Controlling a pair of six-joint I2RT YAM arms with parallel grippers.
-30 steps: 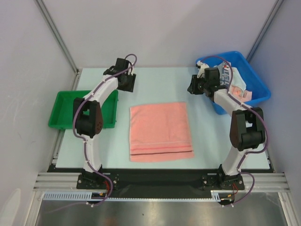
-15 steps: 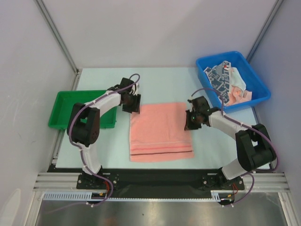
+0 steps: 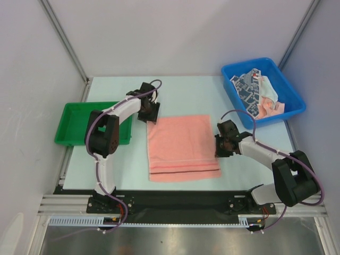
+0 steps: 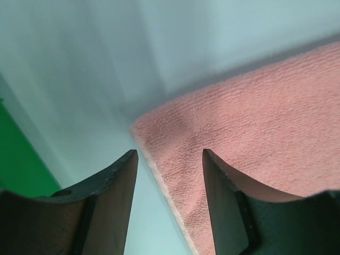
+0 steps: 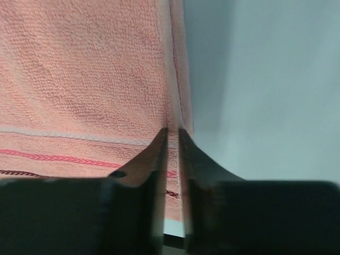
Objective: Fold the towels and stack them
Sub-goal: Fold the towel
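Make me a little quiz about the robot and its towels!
1. True or false: the left gripper is open over a corner of the pink towel.
2. Where are the other towels? A) on a shelf B) in the blue bin C) on a hook
3. Fill in: the right gripper pinches the pink towel's ____ edge.
Key: 1 true; 2 B; 3 right.
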